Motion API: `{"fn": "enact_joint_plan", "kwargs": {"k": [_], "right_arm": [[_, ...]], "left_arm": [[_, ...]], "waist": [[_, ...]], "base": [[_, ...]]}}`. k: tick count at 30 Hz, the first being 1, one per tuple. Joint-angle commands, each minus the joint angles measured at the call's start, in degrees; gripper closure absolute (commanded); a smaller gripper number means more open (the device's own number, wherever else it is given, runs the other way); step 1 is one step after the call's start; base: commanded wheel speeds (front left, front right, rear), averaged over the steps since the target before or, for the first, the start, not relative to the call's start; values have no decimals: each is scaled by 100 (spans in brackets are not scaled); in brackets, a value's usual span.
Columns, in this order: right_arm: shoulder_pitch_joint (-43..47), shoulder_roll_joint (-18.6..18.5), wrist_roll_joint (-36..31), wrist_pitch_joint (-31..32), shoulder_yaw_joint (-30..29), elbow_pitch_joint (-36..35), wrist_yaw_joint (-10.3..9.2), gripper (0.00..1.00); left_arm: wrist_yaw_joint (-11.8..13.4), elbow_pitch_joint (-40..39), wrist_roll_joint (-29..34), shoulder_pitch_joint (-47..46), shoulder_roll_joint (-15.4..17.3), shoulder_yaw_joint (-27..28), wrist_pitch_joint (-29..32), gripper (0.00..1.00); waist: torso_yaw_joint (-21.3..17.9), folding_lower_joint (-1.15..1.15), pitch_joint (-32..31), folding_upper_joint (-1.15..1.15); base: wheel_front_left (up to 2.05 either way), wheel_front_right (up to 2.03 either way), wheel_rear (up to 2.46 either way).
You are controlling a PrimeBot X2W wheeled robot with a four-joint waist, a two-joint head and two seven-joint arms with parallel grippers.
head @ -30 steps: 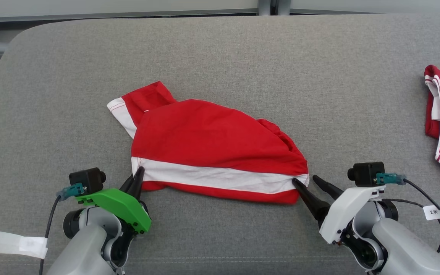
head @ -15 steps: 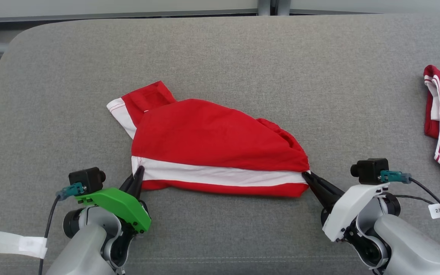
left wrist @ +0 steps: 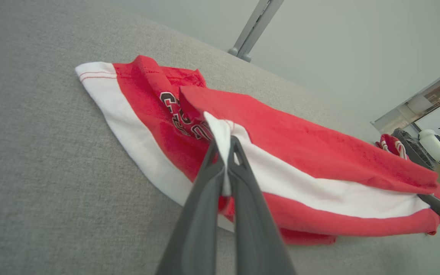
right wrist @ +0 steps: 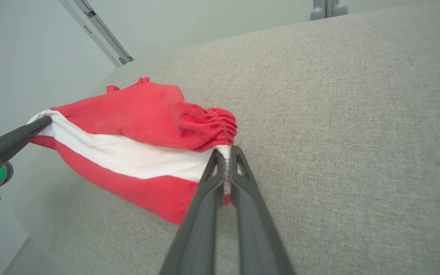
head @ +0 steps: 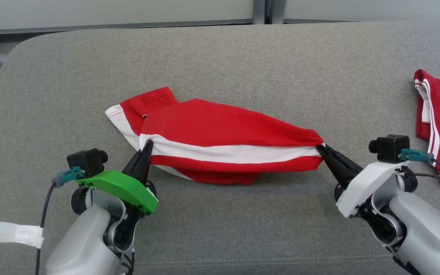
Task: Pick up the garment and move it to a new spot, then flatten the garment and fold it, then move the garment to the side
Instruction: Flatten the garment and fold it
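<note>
Right pincer [head: 321, 147] was gaping next to the cloth a second ago, and now it's snapped closed on the 3 o'clock end of the garment [head: 224, 126], biting right where the white stripe [head: 235, 152] ends. Both arms have come up a bit since then, so the near edge is lifted and pulled into a fairly straight line between them instead of lying slack. The whole head view has shifted slightly too, so that part is just the camera. Left pincer [head: 148, 144] is clenched on the other end of the same stripe, at about 9 o'clock of the garment, and its wrist view shows white fabric squeezed between the two dark fingers. The red shorts-looking garment sits around the middle of the grey table [head: 243, 57]. Its far part rests on the surface, a red flap sags below the stripe toward 6 o'clock, and a white-edged leg pokes out toward 10 o'clock with some black lettering on it that I can't read. Over at the table's 3 o'clock edge, well apart, there's a second red piece [head: 439, 110] with white stripes.
</note>
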Motion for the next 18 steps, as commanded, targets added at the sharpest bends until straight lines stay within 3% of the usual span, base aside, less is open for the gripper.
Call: {"fn": "enact_joint_plan", "kwargs": {"k": [1,9,18], "right_arm": [[-130,-43,-102,53,-120,-3,-1,100],[-536,-46,-487,343,-693,-95,-1,100],[-1081,1,-1147,1086,-1285,-526,-1,100]], "left_arm": [[-11,-193,-20,-115,75,22,40,100],[125,-1074,-76,-331,281,69,377,100],[418,-2011,-102,-889,565,148,1015,100]], "waist": [[-44,0,-93,0],[-150,0,-391,0],[-299,0,-738,0]], "base": [[0,0,0],[0,0,0],[0,0,0]]}}
